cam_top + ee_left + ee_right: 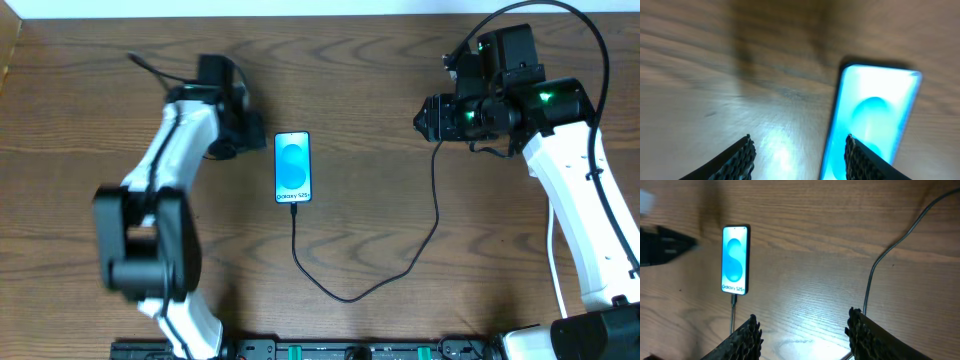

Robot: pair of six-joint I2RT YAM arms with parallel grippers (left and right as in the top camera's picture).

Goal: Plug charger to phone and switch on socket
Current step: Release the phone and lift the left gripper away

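Observation:
The phone (pixel 293 167) lies flat mid-table, blue screen lit, "Galaxy S25" text at its near end. The black charger cable (pixel 400 268) meets the phone's near end and loops right, up toward my right arm. My left gripper (pixel 245 135) is open and empty, just left of the phone; the left wrist view shows the phone (pixel 870 125) beside and partly behind the right finger of the open jaws (pixel 799 157). My right gripper (pixel 425 118) is open and empty at the far right; its wrist view shows the jaws (pixel 804 337), the phone (pixel 735 259) and the cable (pixel 875 275). The socket is out of view.
The wooden table (pixel 380 60) fills the view. My right arm's base (pixel 590 330) stands at the near right, my left arm's body (pixel 150 240) at the near left. A black rail (pixel 330 350) runs along the front edge.

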